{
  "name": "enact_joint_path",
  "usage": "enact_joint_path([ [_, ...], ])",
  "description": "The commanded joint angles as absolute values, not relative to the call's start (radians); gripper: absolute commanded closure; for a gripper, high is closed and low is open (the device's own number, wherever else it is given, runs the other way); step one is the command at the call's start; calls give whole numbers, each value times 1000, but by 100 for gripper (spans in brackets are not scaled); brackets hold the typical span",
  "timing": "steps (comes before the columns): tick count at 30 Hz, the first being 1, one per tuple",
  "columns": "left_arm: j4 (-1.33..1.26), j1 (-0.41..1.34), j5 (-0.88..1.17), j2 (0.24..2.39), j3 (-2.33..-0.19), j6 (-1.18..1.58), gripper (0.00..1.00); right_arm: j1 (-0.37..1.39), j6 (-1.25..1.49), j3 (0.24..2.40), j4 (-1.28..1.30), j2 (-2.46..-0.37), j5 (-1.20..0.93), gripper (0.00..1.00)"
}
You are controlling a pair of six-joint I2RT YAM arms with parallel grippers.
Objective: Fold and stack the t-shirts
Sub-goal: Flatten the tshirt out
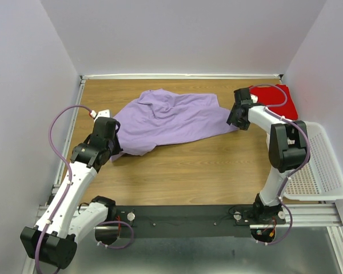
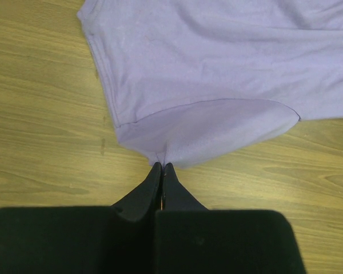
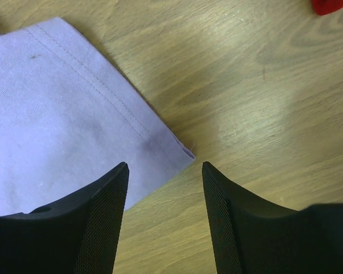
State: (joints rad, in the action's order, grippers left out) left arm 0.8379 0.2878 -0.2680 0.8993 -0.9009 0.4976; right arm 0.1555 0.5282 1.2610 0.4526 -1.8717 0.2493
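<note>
Basket [image 1: 326,171]: white perforated plastic at 4 o'clock, just off the edge of the bench [image 1: 188,177]; plays no part in either grip.
Left claw [image 2: 162,169]: shut tight at 9 o'clock, tips nipping the near edge of the lavender t-shirt [image 2: 217,57] where the cloth gathers to a point; likely anchors that side so the garment can be drawn flat.
Right claw [image 3: 164,171]: part open at 2 o'clock, holding nothing; hangs just over the hemmed corner, one finger above cloth and the other above bare wood; seemingly lined up to take that corner.
Lavender t-shirt: lies wrinkled and unfolded across mid-bench, running from 9 o'clock to 2 o'clock between the two claws; suits a two-ended stretch before any fold.
Red t-shirt [image 1: 283,100]: sits at 1 o'clock in the far corner as a compact flat bundle, seemingly folded; lies just behind the right arm, apart from the lavender cloth; probably serves as the base of the stack.
Writing: none legible on cloth, arms or basket; no print, brand or label visible, only double stitching along the lavender hem and a small dark speck.
</note>
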Motion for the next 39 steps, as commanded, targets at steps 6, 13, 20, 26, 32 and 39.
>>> enact_joint_path([
  [6, 842, 281, -248, 871, -885, 503, 100, 147, 569, 1192, 426, -1902, 239, 38],
  [13, 844, 281, -245, 861, -881, 508, 100, 147, 574, 1157, 414, -1930, 241, 42],
  [20, 847, 281, -245, 847, -876, 515, 100, 147, 557, 1160, 408, -1934, 238, 59],
  [26, 838, 279, -242, 842, -871, 522, 100, 147, 554, 1164, 410, -1927, 235, 81],
  [32, 781, 272, -308, 860, -916, 500, 100, 146, 522, 1199, 426, -1829, 233, 99],
  [39, 605, 112, -293, 1078, -1136, 367, 100, 141, 450, 1437, 531, -1740, 256, 99],
])
